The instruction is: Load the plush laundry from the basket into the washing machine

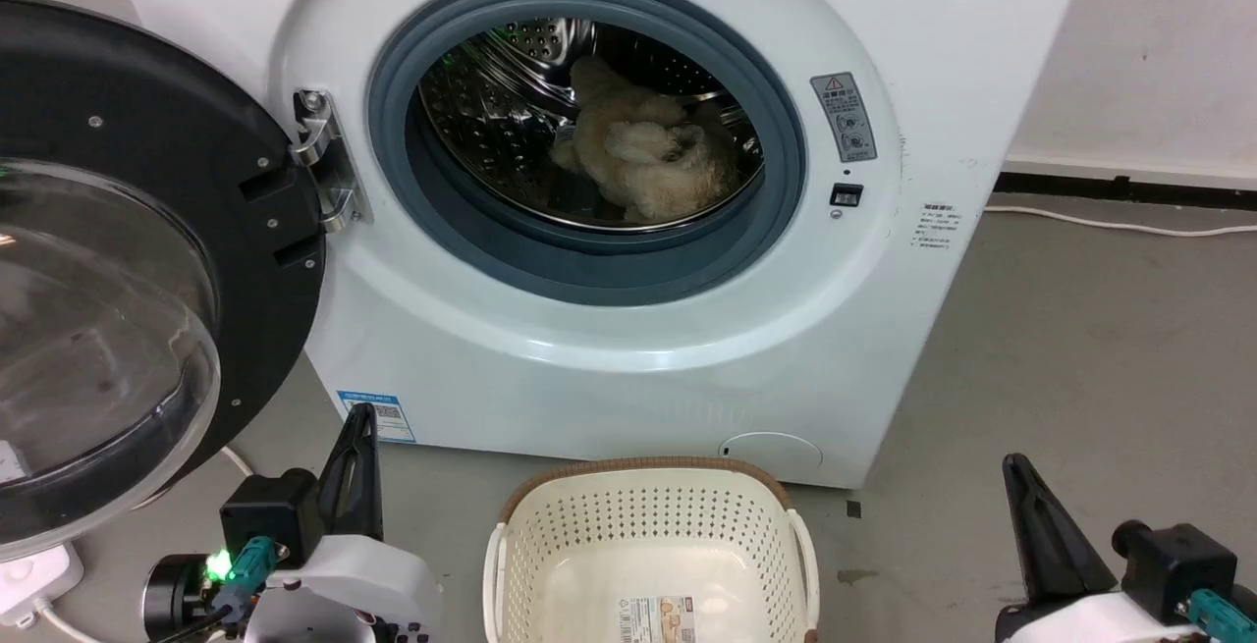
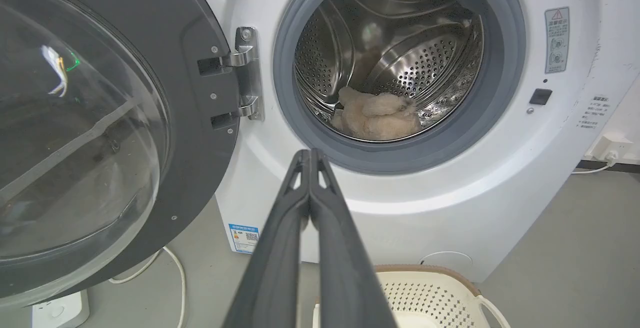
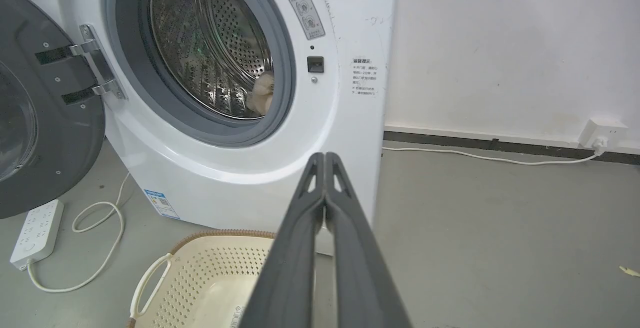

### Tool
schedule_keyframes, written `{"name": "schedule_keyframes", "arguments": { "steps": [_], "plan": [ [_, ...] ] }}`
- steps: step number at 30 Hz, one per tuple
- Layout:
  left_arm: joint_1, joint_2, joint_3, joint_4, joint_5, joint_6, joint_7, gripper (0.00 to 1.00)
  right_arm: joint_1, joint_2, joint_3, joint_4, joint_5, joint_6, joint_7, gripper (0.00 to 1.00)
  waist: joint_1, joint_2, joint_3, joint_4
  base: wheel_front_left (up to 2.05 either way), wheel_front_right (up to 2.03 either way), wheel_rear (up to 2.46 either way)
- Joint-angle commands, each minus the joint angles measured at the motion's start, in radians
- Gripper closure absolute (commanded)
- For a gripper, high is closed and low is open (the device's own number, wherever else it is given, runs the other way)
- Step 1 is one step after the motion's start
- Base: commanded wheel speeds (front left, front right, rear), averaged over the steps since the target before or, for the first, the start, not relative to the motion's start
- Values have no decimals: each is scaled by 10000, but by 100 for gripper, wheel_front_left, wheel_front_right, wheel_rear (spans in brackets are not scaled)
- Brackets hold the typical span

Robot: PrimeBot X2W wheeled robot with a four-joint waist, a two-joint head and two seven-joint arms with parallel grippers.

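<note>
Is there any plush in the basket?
No, the basket is bare inside, and the plush lies in the washer drum.

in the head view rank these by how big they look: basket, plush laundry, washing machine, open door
1. washing machine
2. door, nearer the camera and cut off at the left
3. basket, cut off at the bottom
4. plush laundry, farthest away

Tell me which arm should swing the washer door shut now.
Left, likely. The open door hangs at the robot's left, near the left gripper; the right gripper sits across the basket, farther away.
</note>
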Motion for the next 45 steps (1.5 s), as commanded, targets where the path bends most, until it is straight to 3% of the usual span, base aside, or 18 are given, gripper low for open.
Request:
{"name": "schedule_keyframes", "arguments": {
  "steps": [1, 45],
  "plan": [
    [125, -78, 58, 24, 110, -66, 18, 100, -179, -9, 12, 33, -89, 4, 27, 100, 0, 0, 0, -3, 0, 0, 0],
    [219, -1148, 1205, 105, 1801, -1202, 359, 100, -852, -16, 245, 346, -932, 7, 535, 100, 0, 0, 32, -331, 0, 0, 0]
  ]
}}
